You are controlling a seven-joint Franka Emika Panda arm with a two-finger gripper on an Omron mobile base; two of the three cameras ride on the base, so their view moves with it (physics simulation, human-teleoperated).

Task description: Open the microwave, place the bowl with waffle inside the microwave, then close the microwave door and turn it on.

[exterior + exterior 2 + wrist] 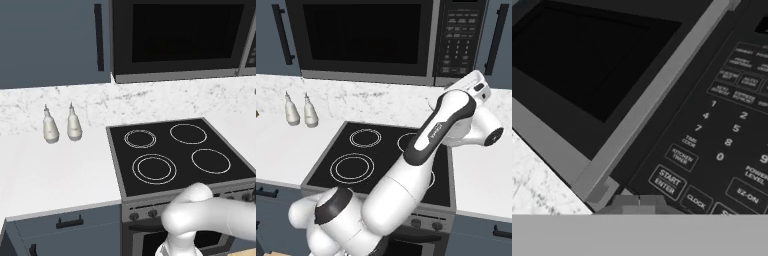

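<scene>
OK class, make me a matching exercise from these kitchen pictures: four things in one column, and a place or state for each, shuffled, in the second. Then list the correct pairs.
Things:
1. microwave door
2. two white bottles
3. cooktop
4. keypad

Places or states:
A. on the white counter, left of the burners
B. at the microwave's right edge
C. shut, window dark
D. below the microwave, four rings, nothing on them

Pairs: 1-C, 2-A, 3-D, 4-B
</scene>
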